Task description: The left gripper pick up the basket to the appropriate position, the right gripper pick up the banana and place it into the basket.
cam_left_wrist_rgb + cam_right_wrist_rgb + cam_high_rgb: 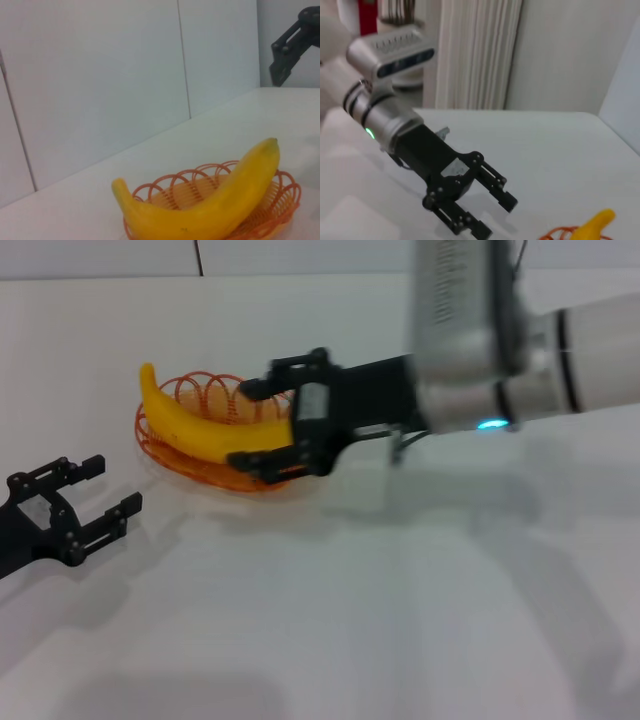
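Observation:
The yellow banana [195, 430] lies lengthwise in the orange wire basket [200, 388] on the white table. My right gripper [258, 427] is open over the banana's right end, one finger on each side of it. In the left wrist view the banana [215, 205] rests free in the basket [287, 192], and a black finger [287, 47] of the right gripper hangs well above its tip. My left gripper [112, 485] stands open on the table, a short way from the basket's near left side. The right wrist view shows the left gripper [497, 217] open, clear of the banana.
White table [400, 620] with white wall panels [100, 75] behind it. The right arm's grey-white wrist [470, 340] reaches in from the upper right. In the right wrist view a white radiator-like panel [480, 50] stands behind the table.

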`<action>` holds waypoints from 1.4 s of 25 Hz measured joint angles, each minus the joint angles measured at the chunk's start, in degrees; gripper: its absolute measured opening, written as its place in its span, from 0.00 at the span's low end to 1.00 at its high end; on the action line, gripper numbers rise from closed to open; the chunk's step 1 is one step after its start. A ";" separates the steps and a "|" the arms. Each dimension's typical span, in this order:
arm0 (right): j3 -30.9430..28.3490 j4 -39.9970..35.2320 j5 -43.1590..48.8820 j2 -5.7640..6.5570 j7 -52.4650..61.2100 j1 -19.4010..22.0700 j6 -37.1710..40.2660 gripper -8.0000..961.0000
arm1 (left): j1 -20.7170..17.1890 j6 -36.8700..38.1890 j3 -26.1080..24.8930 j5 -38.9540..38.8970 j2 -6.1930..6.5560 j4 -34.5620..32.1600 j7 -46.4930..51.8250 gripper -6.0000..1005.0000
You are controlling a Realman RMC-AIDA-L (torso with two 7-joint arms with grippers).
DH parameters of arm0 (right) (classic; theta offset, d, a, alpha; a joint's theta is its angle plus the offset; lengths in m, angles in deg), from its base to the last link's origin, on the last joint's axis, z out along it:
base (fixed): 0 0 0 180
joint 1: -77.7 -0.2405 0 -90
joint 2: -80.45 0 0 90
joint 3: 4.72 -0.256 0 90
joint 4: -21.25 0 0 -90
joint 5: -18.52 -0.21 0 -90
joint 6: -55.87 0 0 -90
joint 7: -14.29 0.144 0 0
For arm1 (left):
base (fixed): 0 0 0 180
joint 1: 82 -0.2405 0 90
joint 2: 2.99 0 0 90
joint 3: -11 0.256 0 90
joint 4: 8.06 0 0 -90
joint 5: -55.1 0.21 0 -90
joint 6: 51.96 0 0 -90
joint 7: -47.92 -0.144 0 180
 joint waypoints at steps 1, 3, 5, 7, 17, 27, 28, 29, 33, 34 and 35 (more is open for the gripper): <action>-2.62 2.04 -1.40 0.03 -2.10 -0.03 2.19 0.80 | -0.02 0.00 0.00 -0.10 0.00 0.00 0.00 0.65; -7.36 6.22 -3.60 0.06 -5.81 -0.27 5.82 0.80 | -0.07 -0.01 0.00 -0.23 0.00 0.00 -0.09 0.65; -12.50 10.74 -4.77 0.10 -9.22 -0.69 8.50 0.80 | -0.07 0.00 0.00 -0.27 -0.02 0.00 -0.28 0.65; -18.44 16.20 -5.31 0.13 -12.68 -1.55 11.21 0.80 | -0.10 0.00 0.03 -0.78 -0.14 0.01 -1.05 0.65; -29.56 33.74 -4.11 3.14 -22.31 -3.45 16.88 0.79 | -0.23 0.00 0.02 -1.12 -0.18 0.07 -1.35 0.65; -30.45 35.97 -3.99 3.86 -24.63 0.35 17.29 0.80 | -0.46 0.01 0.00 -2.86 -0.05 1.91 -3.07 0.65; -30.45 36.00 -3.99 3.87 -24.70 0.48 17.38 0.80 | -0.50 0.01 0.00 -3.10 -0.05 2.16 -3.58 0.65; -30.45 36.03 -3.99 3.90 -24.75 0.53 17.41 0.80 | -0.52 0.01 0.00 -3.20 -0.05 2.27 -3.84 0.65; -30.45 36.13 -3.69 4.08 -24.81 0.55 17.52 0.80 | -0.60 0.00 0.00 -3.26 -0.06 2.38 -4.11 0.65; -30.46 36.14 -3.53 4.09 -24.81 0.55 17.55 0.80 | -0.60 0.00 0.00 -3.26 -0.06 2.39 -4.09 0.65; -30.48 36.15 -3.42 4.10 -24.81 0.54 17.57 0.80 | -0.60 0.00 0.00 -3.26 -0.05 2.38 -4.08 0.65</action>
